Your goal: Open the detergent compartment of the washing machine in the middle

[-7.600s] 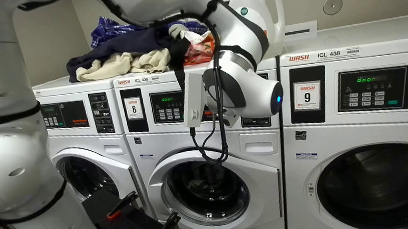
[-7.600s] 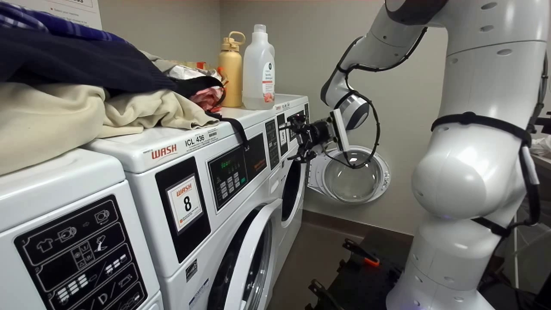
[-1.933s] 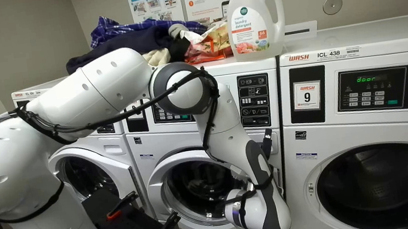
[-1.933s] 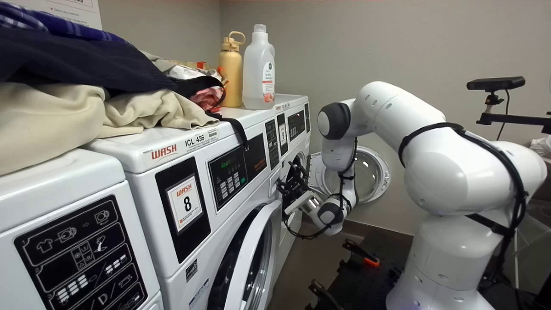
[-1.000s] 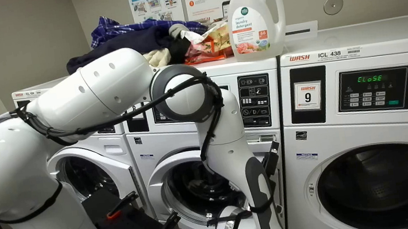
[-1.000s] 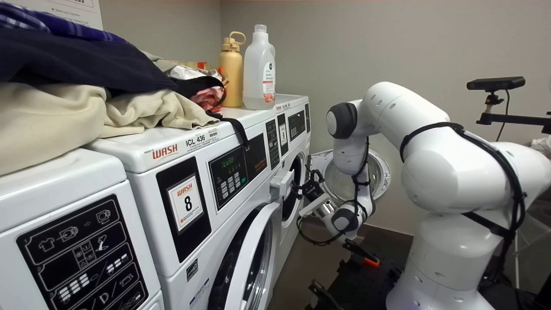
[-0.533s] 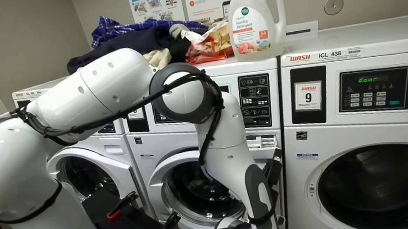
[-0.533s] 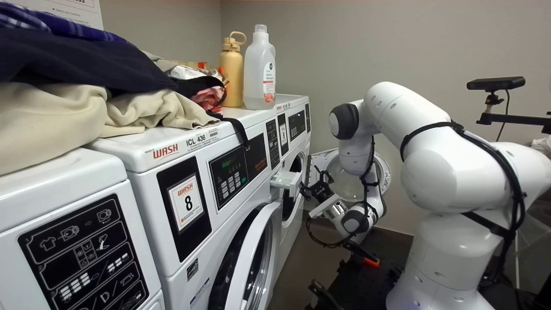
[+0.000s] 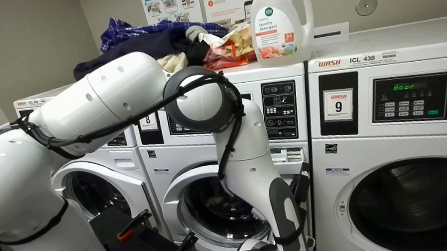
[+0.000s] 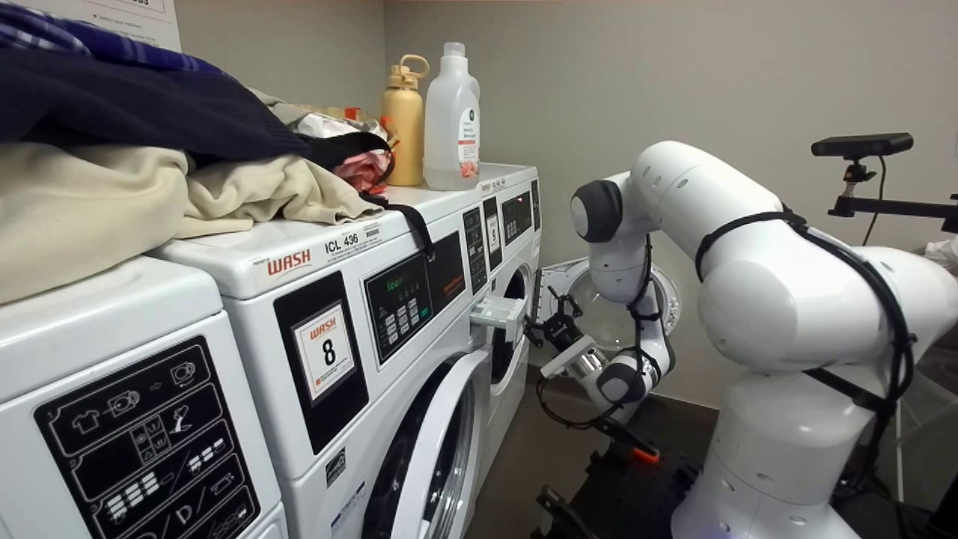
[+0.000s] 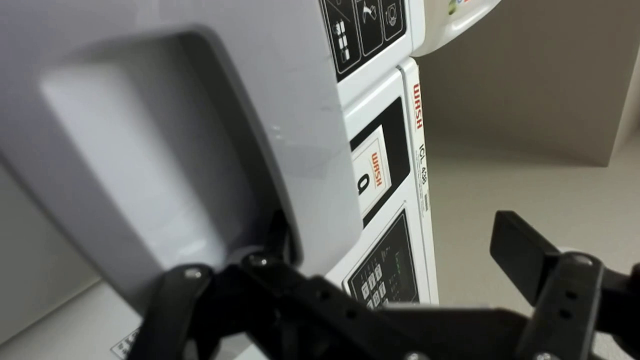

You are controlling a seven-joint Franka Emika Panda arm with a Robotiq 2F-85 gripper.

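Observation:
The middle washing machine (image 9: 180, 155) is the white front-loader with card 8; it also shows in an exterior view (image 10: 397, 385). Its detergent compartment (image 10: 498, 311) stands pulled out from the front; its open top shows in an exterior view (image 9: 288, 155). My gripper (image 10: 546, 308) is open at the compartment's front. In the wrist view, the compartment's recessed handle (image 11: 150, 150) fills the left. One finger of my gripper (image 11: 397, 235) reaches into the end of the recess; the other is outside in free air. The arm hides most of the gripper in an exterior view.
The machine's round door (image 10: 449, 449) stands ajar below the compartment. Washer 9 (image 9: 381, 143) is beside it, with its door (image 10: 610, 314) swung open. A detergent bottle (image 9: 275, 28), a yellow flask (image 10: 404, 135) and clothes (image 10: 135, 112) lie or stand on top.
From high beside the machine, my arm has come down to the compartment. The compartment was shut and has slid out as the gripper drew back. Over the last half second, almost nothing moves.

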